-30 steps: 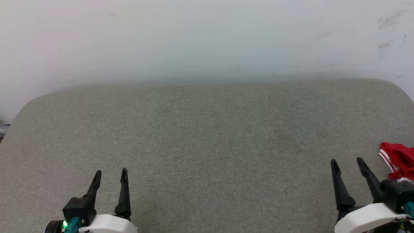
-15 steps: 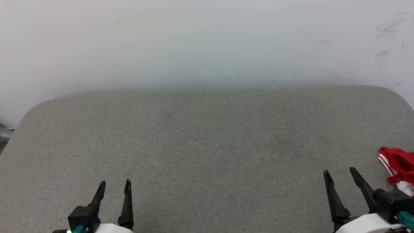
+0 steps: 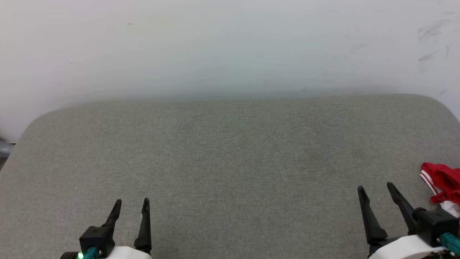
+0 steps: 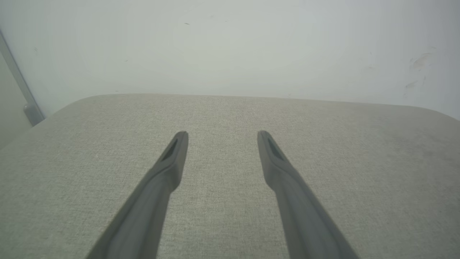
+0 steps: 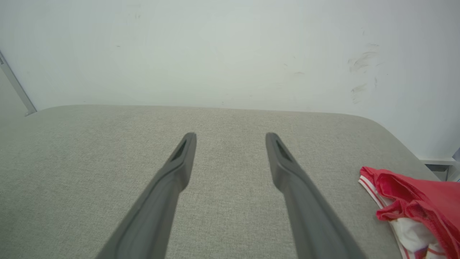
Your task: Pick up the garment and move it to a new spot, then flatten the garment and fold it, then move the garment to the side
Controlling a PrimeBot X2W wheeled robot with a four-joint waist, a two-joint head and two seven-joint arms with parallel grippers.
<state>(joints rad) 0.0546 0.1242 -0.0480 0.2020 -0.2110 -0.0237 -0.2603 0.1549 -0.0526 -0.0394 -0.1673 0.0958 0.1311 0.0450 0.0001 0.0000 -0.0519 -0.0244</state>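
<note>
Grey woven fabric covers the worktop (image 3: 230, 154), which runs back to a pale, scuffed wall (image 3: 230, 46). At the lower left, the left gripper (image 3: 131, 201) hangs well above the fabric. Its two dark fingers are spread wide with nothing between them, and its wrist view looks along them over bare cloth.

At the lower right, the right gripper (image 3: 375, 187) is also spread wide and empty, pointing toward the wall. Just beside it, further right and clear of its fingers, lies the garment (image 3: 440, 178). It is a bunched heap of red cloth with some white and a white band edged in red stripes, sitting at the worktop's right edge. The edge of the picture cuts part of it off. What shows is rumpled, neither spread flat nor folded.

The garment looks like a thin, soft knit, so it should be light and limp. It will likely sag from wherever it is pinched and drag a little on the woven cover rather than slide. The folds are stacked, so a deep pinch may catch several layers. The striped band on the side nearest the right gripper looks like the firmest place to grip, and the raised red ridge above it is the next best.
</note>
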